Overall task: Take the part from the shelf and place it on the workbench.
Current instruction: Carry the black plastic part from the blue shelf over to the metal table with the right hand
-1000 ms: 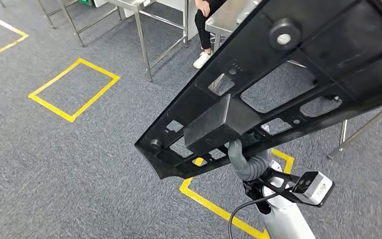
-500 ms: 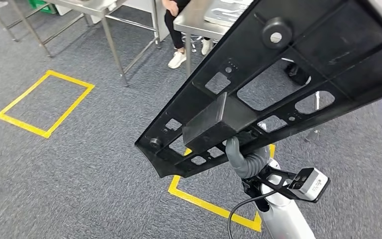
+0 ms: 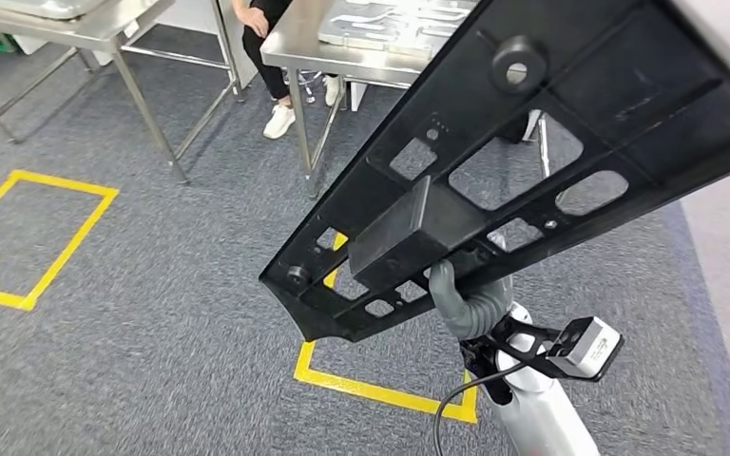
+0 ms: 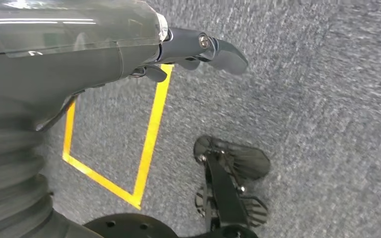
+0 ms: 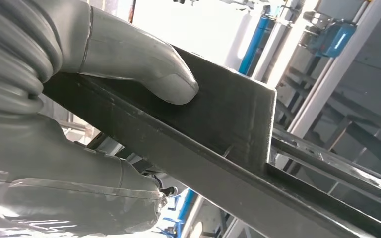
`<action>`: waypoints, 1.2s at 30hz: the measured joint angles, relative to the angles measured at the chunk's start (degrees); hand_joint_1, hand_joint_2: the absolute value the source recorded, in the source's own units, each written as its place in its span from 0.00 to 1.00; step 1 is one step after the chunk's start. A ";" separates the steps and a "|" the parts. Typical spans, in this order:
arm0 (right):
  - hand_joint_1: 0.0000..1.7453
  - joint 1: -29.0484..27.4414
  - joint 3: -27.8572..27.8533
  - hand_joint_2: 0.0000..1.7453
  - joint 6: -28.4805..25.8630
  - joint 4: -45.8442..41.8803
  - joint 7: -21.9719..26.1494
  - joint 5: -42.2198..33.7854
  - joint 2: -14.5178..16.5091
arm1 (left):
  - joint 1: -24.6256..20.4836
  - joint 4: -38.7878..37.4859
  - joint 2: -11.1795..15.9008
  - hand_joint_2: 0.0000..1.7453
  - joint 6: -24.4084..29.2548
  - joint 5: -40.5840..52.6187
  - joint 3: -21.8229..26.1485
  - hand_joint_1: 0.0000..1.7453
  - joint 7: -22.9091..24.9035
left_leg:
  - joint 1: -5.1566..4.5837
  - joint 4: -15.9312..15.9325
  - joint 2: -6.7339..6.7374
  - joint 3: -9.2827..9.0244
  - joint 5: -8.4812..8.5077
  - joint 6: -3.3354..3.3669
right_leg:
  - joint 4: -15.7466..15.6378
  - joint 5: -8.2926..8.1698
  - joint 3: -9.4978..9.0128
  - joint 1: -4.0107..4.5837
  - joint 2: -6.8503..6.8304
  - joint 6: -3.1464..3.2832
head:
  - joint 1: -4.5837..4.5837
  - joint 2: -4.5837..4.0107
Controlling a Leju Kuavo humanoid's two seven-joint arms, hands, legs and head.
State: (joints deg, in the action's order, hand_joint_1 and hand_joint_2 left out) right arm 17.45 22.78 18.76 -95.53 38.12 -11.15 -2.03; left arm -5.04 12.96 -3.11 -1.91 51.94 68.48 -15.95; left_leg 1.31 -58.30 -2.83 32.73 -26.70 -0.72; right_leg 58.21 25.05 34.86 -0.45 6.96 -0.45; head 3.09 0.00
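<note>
Your right hand is raised under the black part, thumb pressed on its flat block, gripping it tilted above the carpet. Left hand hangs over the floor, fingers loosely apart, holding nothing. Yellow floor tape below; steel table and a seated person beyond.
</note>
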 joint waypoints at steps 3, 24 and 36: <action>1.00 -0.01 -0.20 1.00 0.23 -0.02 0.02 -0.02 -0.08 | -0.23 0.00 0.02 1.00 -0.28 0.15 -0.01 0.00 -0.12 | 0.21 0.72 1.73 -0.36 0.40 1.16 | 2.63 1.65 1.26 0.13 -2.73 -0.86 | -0.02 0.00; 1.00 -0.01 -0.86 1.00 -0.90 -0.32 0.02 2.30 -0.03 | 0.09 0.00 0.41 1.00 -1.23 0.23 0.08 0.00 -0.56 | -0.21 -14.70 3.43 6.62 -6.24 -1.15 | -0.33 0.87 -1.13 0.23 -6.54 1.85 | -0.01 0.00; 1.00 0.03 -1.03 1.00 -1.01 -0.60 0.02 2.16 -0.05 | -0.19 0.00 0.62 1.00 -1.41 0.30 0.10 0.00 -0.94 | -0.36 0.72 3.06 -1.04 -0.56 2.00 | 11.52 6.32 3.85 0.03 -6.30 -1.56 | -0.02 0.00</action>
State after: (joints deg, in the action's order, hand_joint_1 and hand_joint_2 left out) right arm 17.48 21.75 17.75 -96.12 38.14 -8.99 -2.08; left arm -5.24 12.96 -2.49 -3.32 52.24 68.59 -16.89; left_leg 0.96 -57.58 0.24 31.70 -27.26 1.28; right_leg 69.73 31.37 38.71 -0.41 0.66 -2.01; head 3.07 0.00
